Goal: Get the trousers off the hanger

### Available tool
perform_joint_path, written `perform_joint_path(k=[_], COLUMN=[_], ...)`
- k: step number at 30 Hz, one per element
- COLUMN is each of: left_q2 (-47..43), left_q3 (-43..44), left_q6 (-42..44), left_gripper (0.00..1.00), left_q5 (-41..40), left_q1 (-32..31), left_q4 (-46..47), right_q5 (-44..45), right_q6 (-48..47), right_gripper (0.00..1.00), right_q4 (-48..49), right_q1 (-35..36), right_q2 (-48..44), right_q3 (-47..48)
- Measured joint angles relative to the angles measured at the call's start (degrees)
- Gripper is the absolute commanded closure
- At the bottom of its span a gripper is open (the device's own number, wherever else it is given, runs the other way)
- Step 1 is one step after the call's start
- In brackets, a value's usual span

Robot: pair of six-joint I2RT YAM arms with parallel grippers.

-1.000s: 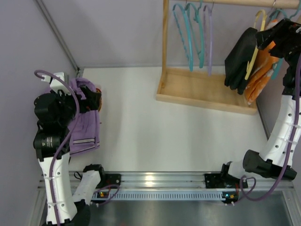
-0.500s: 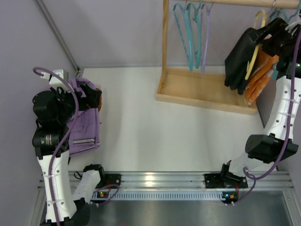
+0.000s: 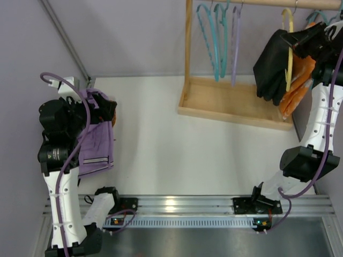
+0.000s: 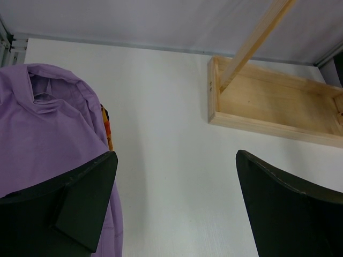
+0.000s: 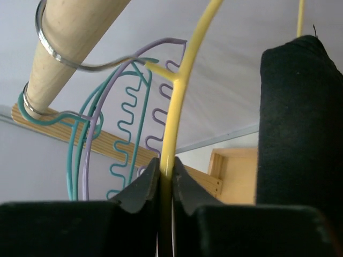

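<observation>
Plainly, little of the job is showing as done. At the far left, the left gripper (image 4: 176, 171) is hovering over the purple shirt (image 3: 96, 144), which is lying on the desk (image 3: 177, 155). Its fingers are spread wide and carrying nothing, so it is taking no part in the work at the rack.

Moving right, the wooden rack (image 3: 230, 104) is standing at the back of the desk. The teal hangers (image 3: 211, 37) and the lilac hanger (image 3: 235, 48) are dangling bare from its rail (image 5: 75, 37).

Further right, the trousers (image 3: 272, 67) are hanging draped over the hanger (image 3: 289, 51). They are sagging in a black folded mass on its left side, well above the desk. The hanger's hook is sitting over the rail, and an orange-and-white garment (image 3: 297, 80) is hanging just beside it.

At the far right, the right gripper (image 5: 166, 176) is reaching up to the rack. Its fingers are pinching the hanger's thin yellow arm between them. The trousers are hanging just beside that grip, though whether the cloth is touching the fingers I cannot tell.

So the hold on the hanger is looking made, and nothing more. The removal itself is not yet done, whether by bringing the hanger off the rail or by drawing the cloth off it. The idle left gripper is probably going to be needed for that pull.
</observation>
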Motion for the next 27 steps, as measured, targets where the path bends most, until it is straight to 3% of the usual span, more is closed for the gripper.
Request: perform_joint_path(k=[17, 27], left_q2=[1.1, 1.6], left_q3=[0.8, 3.5], left_q6=[-0.2, 2.1], left_gripper=[0.02, 0.02], left_q5=[0.9, 0.5], left_q1=[0.0, 0.0], left_q4=[0.4, 1.7], right_q5=[-8.9, -11.1], right_q6=[24.1, 31.3], right_gripper=[1.0, 1.0], right_q4=[18.6, 27.5], right_q1=[-0.5, -0.6], right_q2=[1.3, -0.9], right_q3=[-5.6, -7.9])
